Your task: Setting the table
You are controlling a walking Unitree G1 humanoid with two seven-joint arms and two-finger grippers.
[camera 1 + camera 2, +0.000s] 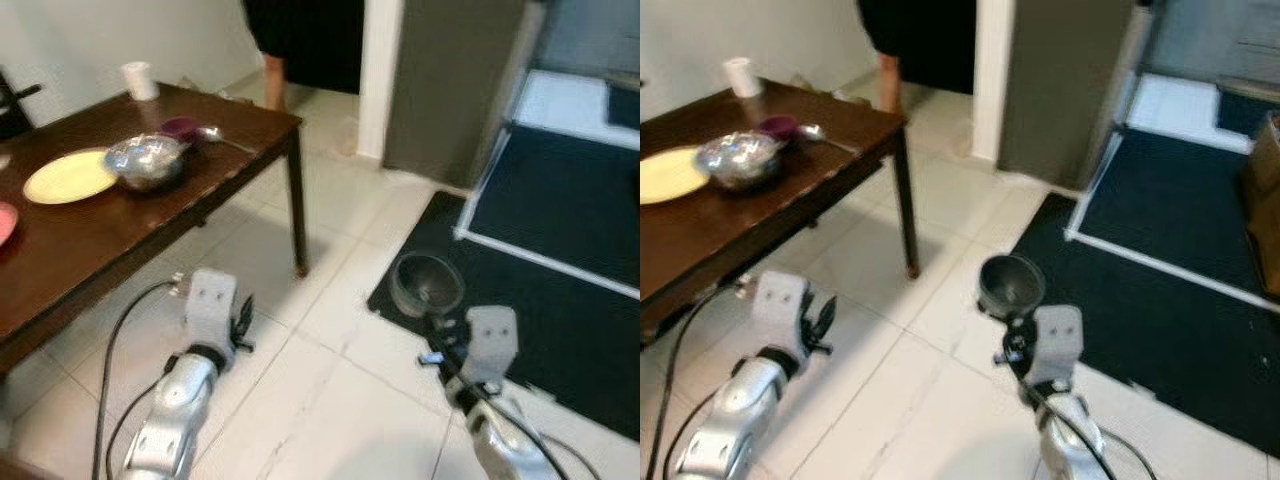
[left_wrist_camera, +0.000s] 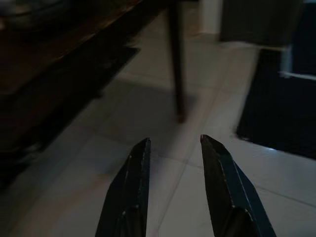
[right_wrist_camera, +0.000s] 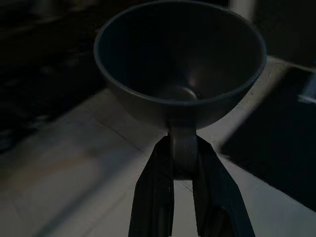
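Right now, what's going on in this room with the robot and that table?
The robot stands on the tiled floor beside a dark wooden table, apparently setting it. Its right end effector is shut on the handle of a dark grey cup, held upright above the floor. The left end effector is open with nothing in it, low beside the table. On the table sit a yellow plate, a shiny metal bowl, a spoon and a white cup. A person's leg shows beyond the table.

My dull grey plastic cup (image 3: 180, 74) looked matt; the crinkled shiny metal bowl (image 1: 146, 160) gleamed on the glossy dark wooden table (image 1: 120, 235).
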